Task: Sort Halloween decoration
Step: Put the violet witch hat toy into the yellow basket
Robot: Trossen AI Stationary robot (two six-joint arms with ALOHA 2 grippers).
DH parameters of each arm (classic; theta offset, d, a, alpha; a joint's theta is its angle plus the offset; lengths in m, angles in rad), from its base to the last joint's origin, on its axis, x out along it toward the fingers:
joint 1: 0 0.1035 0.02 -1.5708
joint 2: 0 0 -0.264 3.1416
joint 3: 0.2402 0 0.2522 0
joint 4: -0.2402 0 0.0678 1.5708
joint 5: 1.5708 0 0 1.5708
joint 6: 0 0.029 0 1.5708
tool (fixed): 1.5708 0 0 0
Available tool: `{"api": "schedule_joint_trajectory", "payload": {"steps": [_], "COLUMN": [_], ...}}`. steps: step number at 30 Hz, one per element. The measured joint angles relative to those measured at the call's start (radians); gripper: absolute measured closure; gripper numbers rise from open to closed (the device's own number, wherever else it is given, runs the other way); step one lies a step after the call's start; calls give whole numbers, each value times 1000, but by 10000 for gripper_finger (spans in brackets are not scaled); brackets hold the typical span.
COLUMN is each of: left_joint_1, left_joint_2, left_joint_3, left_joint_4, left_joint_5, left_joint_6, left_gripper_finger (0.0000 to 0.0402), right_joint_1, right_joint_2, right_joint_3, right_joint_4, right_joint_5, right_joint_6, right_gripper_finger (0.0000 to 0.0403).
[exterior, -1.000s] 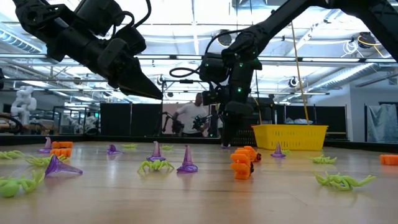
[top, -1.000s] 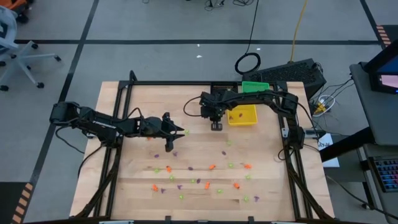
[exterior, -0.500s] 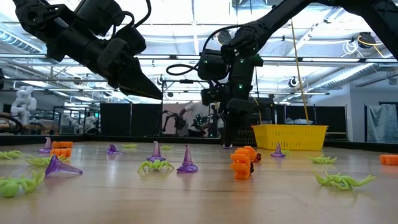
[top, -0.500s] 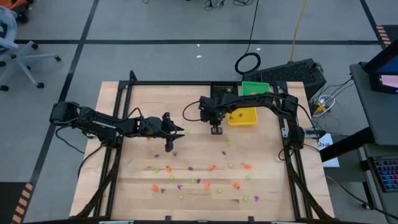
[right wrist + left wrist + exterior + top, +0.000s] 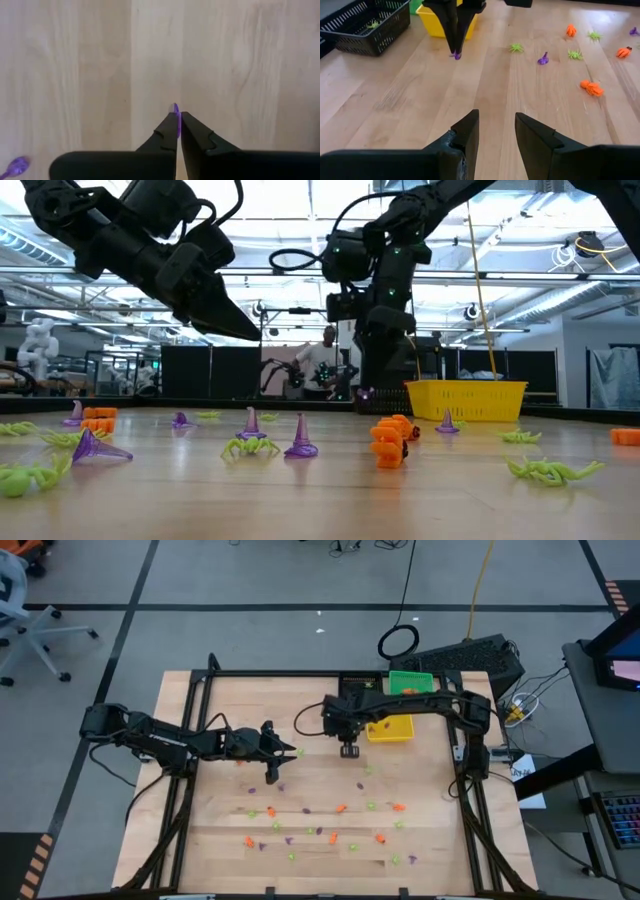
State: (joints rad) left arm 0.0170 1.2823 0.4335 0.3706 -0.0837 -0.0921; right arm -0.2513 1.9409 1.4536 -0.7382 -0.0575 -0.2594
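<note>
The Halloween decoration lies scattered over the near half of the table: purple cones (image 5: 300, 442), orange pieces (image 5: 390, 442) and light-green spiders (image 5: 548, 470). My right gripper (image 5: 348, 750) hangs near the table's middle, left of the yellow bin (image 5: 390, 727), shut on a tiny purple trinket (image 5: 174, 108). My left gripper (image 5: 496, 120) hovers open over bare wood at the left middle, pointing toward the right gripper and holding nothing. My right gripper pinches the purple trinket (image 5: 456, 55) between the very ends of its two fingers, which point steeply down from above. A small part of it pokes out below the fingertips (image 5: 362, 393). It hangs clear of the table.
A black bin (image 5: 365, 25) and a green bin (image 5: 410, 681) stand at the far edge beside the yellow bin. Another purple piece (image 5: 16, 165) lies near the right gripper. Bare wood spreads between the two grippers. A person (image 5: 325, 365) shows in the room behind.
My right gripper has risen from just above the tabletop, staying shut, and the purple trinket has gone up with it, clear of the wood. The left arm has kept still.
</note>
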Motion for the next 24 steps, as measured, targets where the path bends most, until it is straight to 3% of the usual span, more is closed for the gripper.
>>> {"api": "schedule_joint_trajectory", "payload": {"steps": [16,24], "left_joint_1": [0,-5], "left_joint_2": [0,0], "left_joint_3": [0,0], "left_joint_4": [-22,-23], "left_joint_5": [0,0], "left_joint_6": [-6,-8], "left_gripper_finger": [274,274], "right_joint_1": [68,97], "right_joint_2": [-3,-99], "right_joint_3": [0,0], "right_joint_4": [30,18], "right_joint_5": [-27,-66], "right_joint_6": [40,56], "right_gripper_finger": [403,403]}}
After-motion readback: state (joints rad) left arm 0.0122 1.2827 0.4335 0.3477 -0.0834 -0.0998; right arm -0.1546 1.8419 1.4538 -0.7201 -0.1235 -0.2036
